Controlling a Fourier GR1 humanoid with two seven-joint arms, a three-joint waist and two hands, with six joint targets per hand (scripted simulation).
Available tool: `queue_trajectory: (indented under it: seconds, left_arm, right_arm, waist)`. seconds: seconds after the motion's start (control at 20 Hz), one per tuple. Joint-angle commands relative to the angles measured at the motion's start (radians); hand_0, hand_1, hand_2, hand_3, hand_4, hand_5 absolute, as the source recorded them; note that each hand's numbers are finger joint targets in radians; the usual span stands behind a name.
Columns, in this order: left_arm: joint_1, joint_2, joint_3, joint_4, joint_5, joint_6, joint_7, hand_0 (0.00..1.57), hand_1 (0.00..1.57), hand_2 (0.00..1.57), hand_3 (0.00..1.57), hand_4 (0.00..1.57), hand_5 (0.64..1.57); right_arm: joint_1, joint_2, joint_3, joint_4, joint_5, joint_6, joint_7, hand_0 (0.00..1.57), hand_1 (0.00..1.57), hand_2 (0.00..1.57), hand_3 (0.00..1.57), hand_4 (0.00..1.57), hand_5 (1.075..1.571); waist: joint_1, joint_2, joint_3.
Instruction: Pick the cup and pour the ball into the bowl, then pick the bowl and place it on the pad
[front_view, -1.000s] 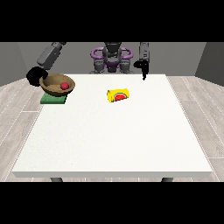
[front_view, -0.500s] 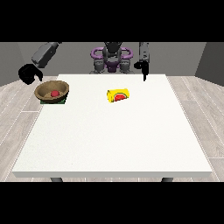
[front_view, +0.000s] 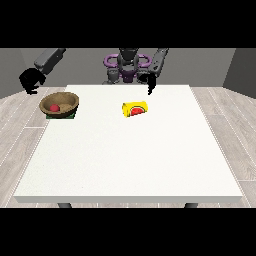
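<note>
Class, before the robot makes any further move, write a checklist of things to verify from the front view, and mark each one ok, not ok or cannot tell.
1. Red ball lies inside the brown bowl: ok.
2. Bowl sits on the green pad, which shows under its near edge: ok.
3. Hand at the view's left is off the bowl, raised beside the table's corner: ok.
4. Yellow cup lies on its side near the table's middle, apart from the bowl: ok.
5. Hand at the view's right holds nothing and hangs behind the cup: ok.
6. Bowl centred on the pad: cannot tell.

Hand at view's left (front_view: 30, 81) released bowl (front_view: 60, 103), lifted away; bowl on pad (front_view: 71, 115).
</note>
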Motion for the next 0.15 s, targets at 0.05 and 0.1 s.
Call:
queue_trajectory:
  seconds: [0.05, 0.1]
  left_arm:
    - [0.030, -0.002, -0.041, 0.005, 0.012, 0.029, 0.025, 0.00, 0.00, 0.00, 0.00, 1.22, 1.340]
    - [-0.002, -0.002, -0.058, 0.081, 0.079, 0.054, 0.001, 0.00, 0.00, 0.00, 0.00, 1.22, 1.340]
  right_arm:
    - [0.045, -0.079, -0.015, 0.016, -0.023, 0.133, 0.033, 0.00, 0.00, 0.58, 0.72, 0.70, 1.099]
    - [0.002, -0.043, 0.029, -0.042, 0.000, 0.070, 0.117, 0.00, 0.00, 0.58, 0.75, 0.71, 1.075]
  waist:
    - [-0.020, -0.048, 0.0006]
    - [-0.037, -0.094, -0.0005]
